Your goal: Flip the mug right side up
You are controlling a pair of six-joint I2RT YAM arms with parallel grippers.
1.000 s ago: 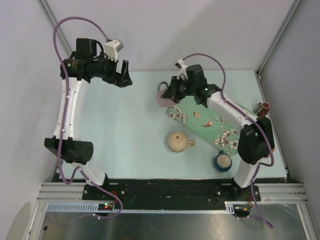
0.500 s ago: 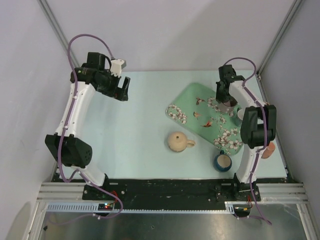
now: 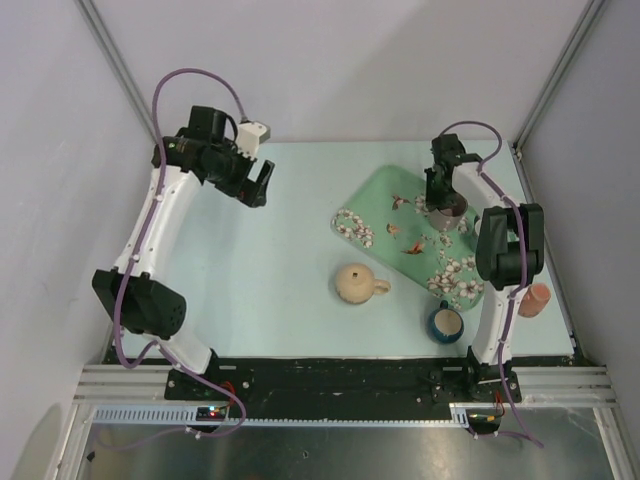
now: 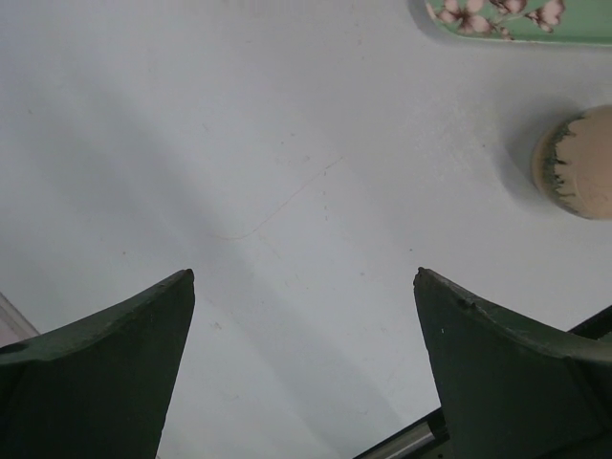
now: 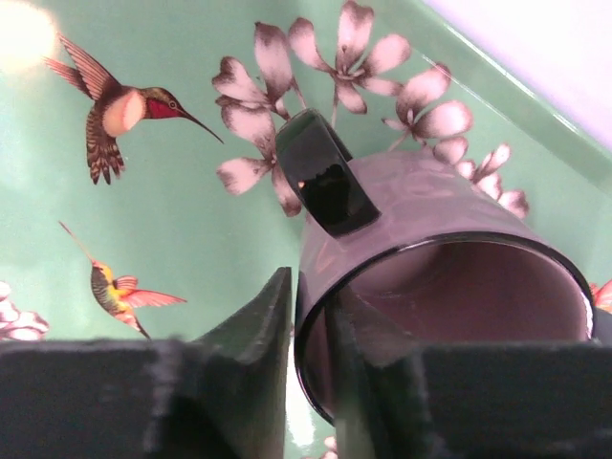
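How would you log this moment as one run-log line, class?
left gripper: open, above table | right gripper: opening at purple mug rim, over tray | tan mug: on table, base up, untouched

No writing, number or brand can be read anywhere. The tray (image 3: 378, 195) bears only painted birds and blossoms.

mug (image 3: 356, 283): matte sandy tan. tray (image 3: 385, 192): mint green, pink-white blossoms, brown-and-red hummingbirds. mauve mug (image 5: 440, 206): glossy, black handle. blue mug (image 3: 446, 323): dark navy. table (image 3: 280, 250): pale blue-green.
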